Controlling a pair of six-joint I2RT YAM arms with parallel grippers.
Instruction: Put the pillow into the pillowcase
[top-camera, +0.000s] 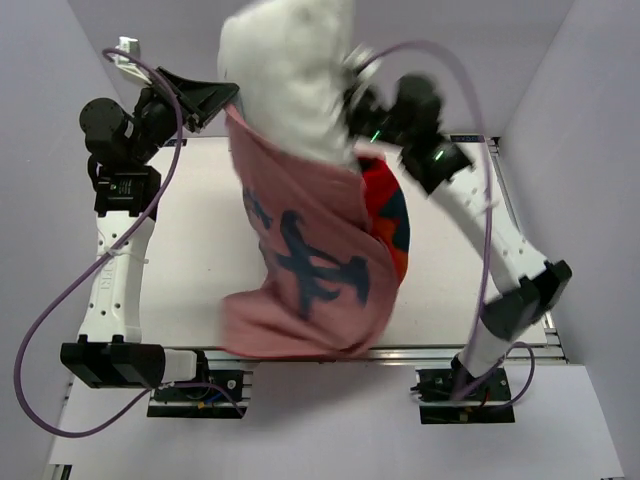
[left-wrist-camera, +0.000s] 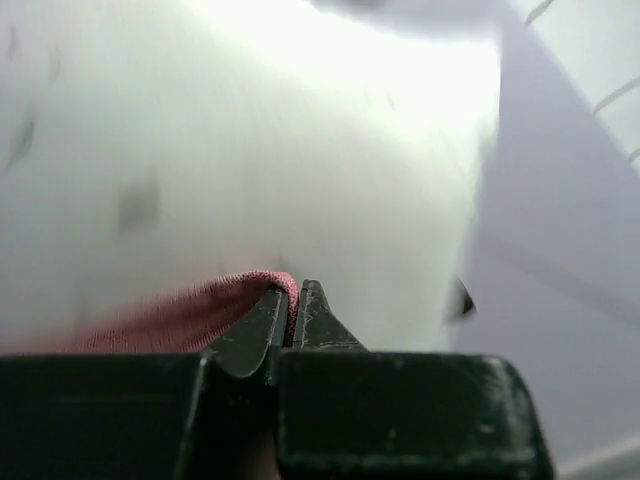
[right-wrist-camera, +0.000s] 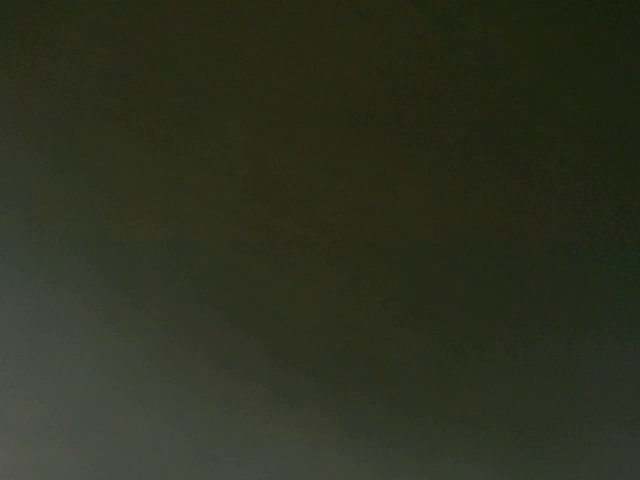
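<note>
The white pillow (top-camera: 290, 70) stands lifted above the table's far side, and its upper half sticks out of the pillowcase (top-camera: 300, 250). The pillowcase hangs down to the table's front edge, pink lining outward, with navy print and a red-orange patch on the right. My left gripper (top-camera: 228, 100) is shut on its left rim. In the left wrist view the jaws (left-wrist-camera: 295, 300) pinch the red hem (left-wrist-camera: 180, 310) against the pillow (left-wrist-camera: 300, 150). My right gripper (top-camera: 352, 95) presses into the bundle's right side, its fingertips hidden. The right wrist view is entirely dark.
The white table (top-camera: 190, 230) lies under the hanging fabric, with grey walls on both sides. Purple cables (top-camera: 60, 300) loop from both arms. The arm bases sit at the near edge (top-camera: 300, 352).
</note>
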